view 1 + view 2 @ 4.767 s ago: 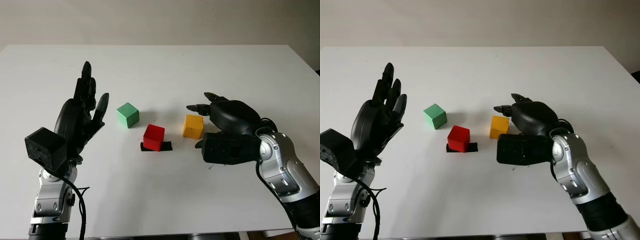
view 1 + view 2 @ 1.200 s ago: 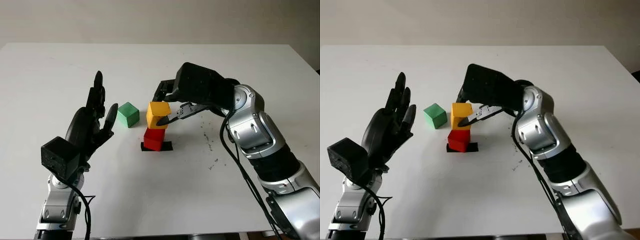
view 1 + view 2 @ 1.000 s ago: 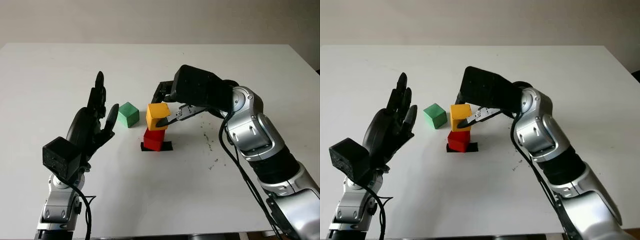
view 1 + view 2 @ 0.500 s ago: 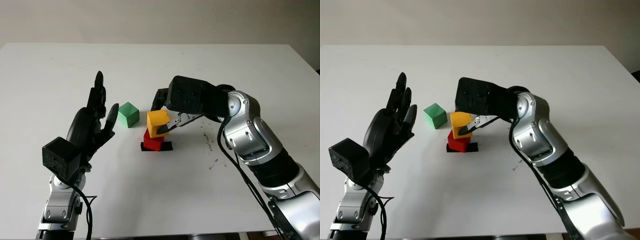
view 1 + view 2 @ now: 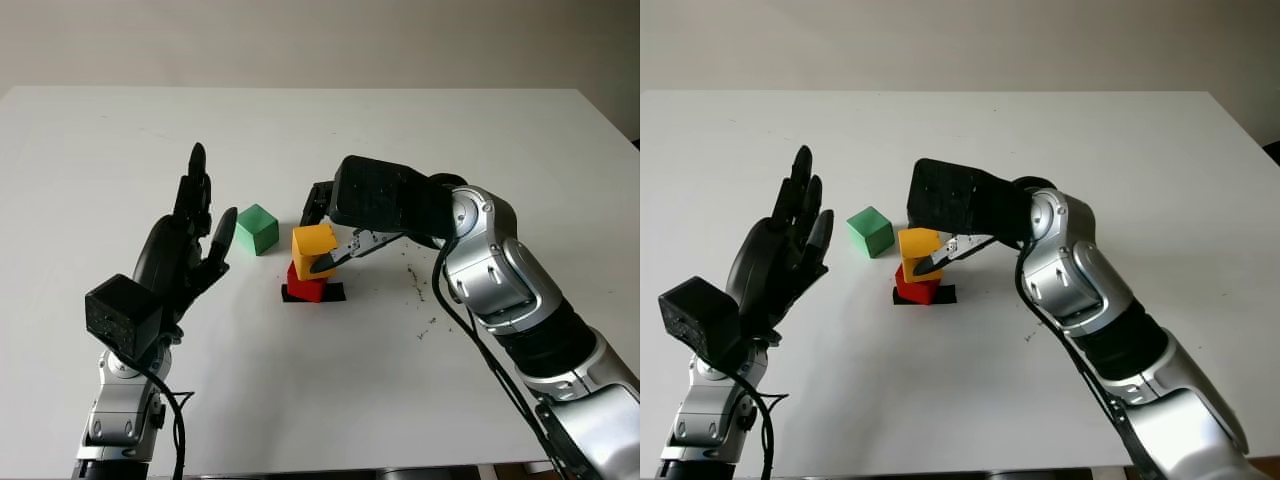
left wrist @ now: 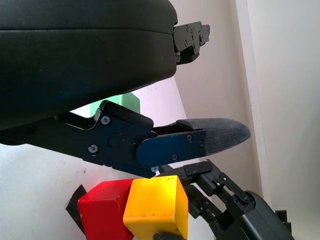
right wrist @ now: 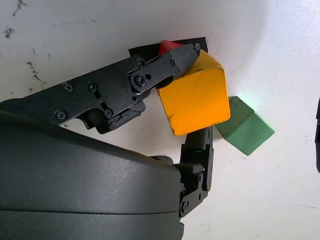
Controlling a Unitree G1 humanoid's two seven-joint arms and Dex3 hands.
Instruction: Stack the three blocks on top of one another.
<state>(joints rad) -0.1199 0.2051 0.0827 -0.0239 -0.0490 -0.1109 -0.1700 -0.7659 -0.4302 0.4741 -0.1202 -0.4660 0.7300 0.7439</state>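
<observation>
yellow block (image 5: 314, 251): being pinched by the right hand's fingers (image 7: 165, 70), one finger on either side; it's being held right on top of the red block, tilted a bit and shifted toward the right hand's side, so it's not sitting square. Whether its full weight is being carried by the red one can't really be told.

red block (image 5: 305, 284): being kept on a black patch (image 5: 333, 292) on the counter, mostly hidden under the yellow one, just a corner being shown in the right wrist view.

green block (image 5: 257, 229): being left on its own on the counter, just beside the stack, toward the left hand and a bit farther back, not touching the other two.

right hand (image 5: 322, 240): being reached in over the stack from the right side, closed around the yellow block.

left hand (image 5: 185, 250): being held up in the air on the left side of the green block, palm turned toward the blocks, nothing being held, fingers stretched out straight and not curled.

counter (image 5: 300, 400): white, with a few small dark specks being shown just to the right of the stack.
</observation>
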